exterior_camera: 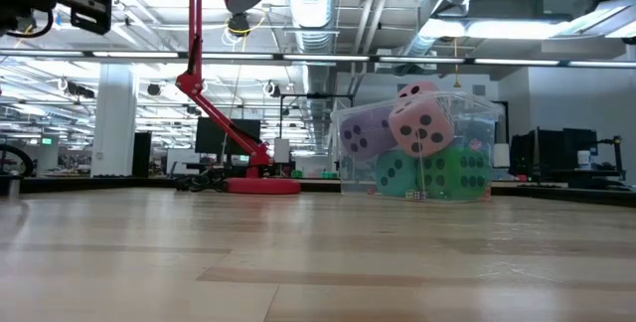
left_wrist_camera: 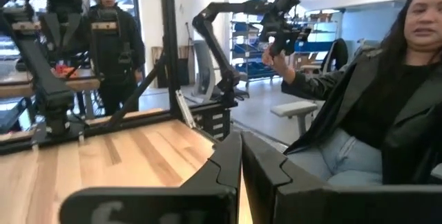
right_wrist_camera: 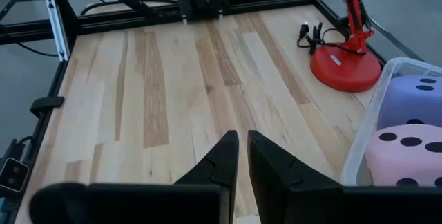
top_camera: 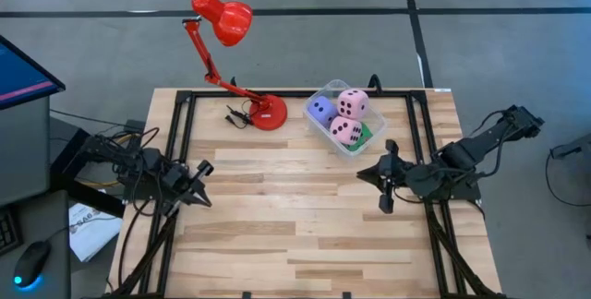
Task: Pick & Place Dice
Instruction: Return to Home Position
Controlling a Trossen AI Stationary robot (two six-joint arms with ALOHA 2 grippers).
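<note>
Wrist views show left jaws, right jaws closed; only low view shows cyan die (exterior_camera: pixel 397 175)

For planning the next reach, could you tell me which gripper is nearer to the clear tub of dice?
Right. The right gripper sits close by the clear tub, just off its nearer right corner; the left gripper waits across the table, by the left edge.

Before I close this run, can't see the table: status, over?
Left gripper shut, at the table left edge. Right gripper shut, beside tub. Soft dice in tub. Red lamp stands by tub.
</note>
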